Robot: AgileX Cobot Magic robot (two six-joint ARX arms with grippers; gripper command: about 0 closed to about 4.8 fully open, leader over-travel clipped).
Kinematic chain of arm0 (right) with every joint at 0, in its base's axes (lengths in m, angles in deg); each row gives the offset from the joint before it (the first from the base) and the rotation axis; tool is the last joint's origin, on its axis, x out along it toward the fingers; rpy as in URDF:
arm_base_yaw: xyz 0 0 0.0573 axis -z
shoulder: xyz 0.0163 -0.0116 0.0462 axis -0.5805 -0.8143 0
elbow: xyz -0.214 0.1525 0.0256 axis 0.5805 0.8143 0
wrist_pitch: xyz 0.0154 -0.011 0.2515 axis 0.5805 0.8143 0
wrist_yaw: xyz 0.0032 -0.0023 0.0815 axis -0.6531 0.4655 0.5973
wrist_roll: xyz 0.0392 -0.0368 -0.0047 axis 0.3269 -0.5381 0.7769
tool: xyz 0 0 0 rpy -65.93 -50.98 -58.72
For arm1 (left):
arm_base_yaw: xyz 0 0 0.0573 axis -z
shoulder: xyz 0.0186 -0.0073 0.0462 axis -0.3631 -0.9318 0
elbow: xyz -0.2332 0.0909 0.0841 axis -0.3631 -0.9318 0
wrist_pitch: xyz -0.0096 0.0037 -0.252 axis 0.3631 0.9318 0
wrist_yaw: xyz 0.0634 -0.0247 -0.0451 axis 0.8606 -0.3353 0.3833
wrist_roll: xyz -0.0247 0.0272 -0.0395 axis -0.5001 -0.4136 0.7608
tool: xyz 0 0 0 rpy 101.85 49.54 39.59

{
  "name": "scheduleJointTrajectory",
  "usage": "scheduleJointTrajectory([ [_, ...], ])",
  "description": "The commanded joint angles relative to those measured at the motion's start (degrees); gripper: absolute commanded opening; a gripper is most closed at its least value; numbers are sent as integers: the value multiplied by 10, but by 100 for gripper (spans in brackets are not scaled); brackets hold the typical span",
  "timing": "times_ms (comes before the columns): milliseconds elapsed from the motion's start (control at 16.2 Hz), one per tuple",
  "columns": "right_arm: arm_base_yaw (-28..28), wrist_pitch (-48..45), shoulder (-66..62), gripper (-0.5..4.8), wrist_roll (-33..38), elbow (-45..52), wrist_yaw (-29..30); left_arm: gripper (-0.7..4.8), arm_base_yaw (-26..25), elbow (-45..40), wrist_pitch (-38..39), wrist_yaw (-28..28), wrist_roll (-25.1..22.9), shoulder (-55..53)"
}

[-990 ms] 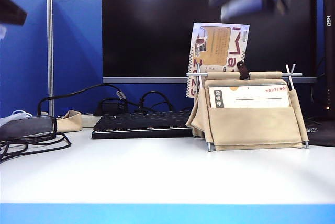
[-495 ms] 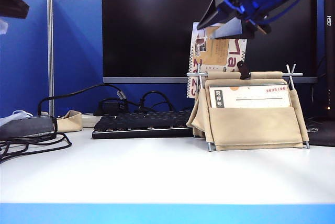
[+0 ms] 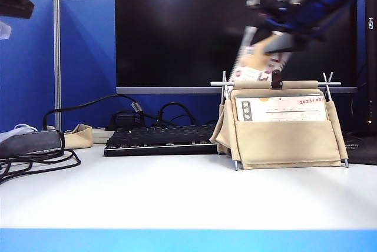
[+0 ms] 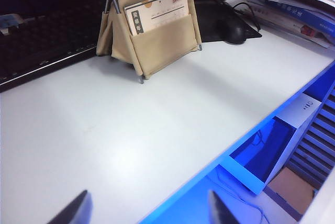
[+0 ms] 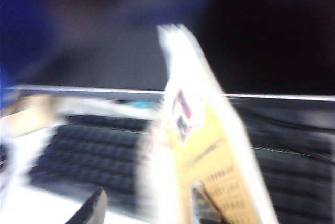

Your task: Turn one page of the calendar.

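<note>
The page (image 3: pixel 256 63) sticks up above the calendar (image 3: pixel 281 125), leaning over with its tan back showing, blurry in the pictures. The calendar sits on the white counter (image 3: pixel 177 193), to the right, just beside a black keyboard (image 3: pixel 159 140) and in front of a big dark screen (image 3: pixel 177 28). The right gripper (image 3: pixel 277 43) is up at the top edge of the page; its fingers are partly apart, and the page seems to be between them, but the blur makes it hard to tell if they squeeze it. The left gripper (image 4: pixel 146 211) hangs far off over the near left part of the counter, its fingers wide apart and empty. I think the turn is about half done: the page is lifted, the next sheet already shows in front, and the page has yet to fall over the back. There is one calendar, one lifted page, one keyboard, one screen and two grippers.
</note>
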Motion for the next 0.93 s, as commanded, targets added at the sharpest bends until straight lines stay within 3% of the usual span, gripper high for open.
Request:
scheduleJointTrajectory([
  [62, 51, 41, 3, 211, -2, -2, 3, 292, 0, 2, -8, -2, 2, -1],
  [186, 84, 78, 3, 211, -3, -2, 31, 292, 0, 2, -8, -2, 14, -1],
  [371, 85, 79, 16, 210, -33, -2, 51, 292, 0, 2, -8, -2, 13, -1],
  [495, 85, 61, 72, 147, -43, 0, 48, 279, 0, 4, -20, -1, -6, -1],
  [557, 85, 61, 130, 122, -48, 0, 38, 231, 0, 11, -29, 10, -23, -1],
  [619, 85, 82, 189, 70, -47, 8, 26, 145, 0, 22, -30, 46, -36, -1],
  [742, 85, 98, 350, 39, -49, 94, 13, 46, -1, 41, -38, 157, -52, -1],
  [928, 83, 108, 590, 13, -41, 279, -1, -5, -1, 41, -19, 137, -61, -1],
])
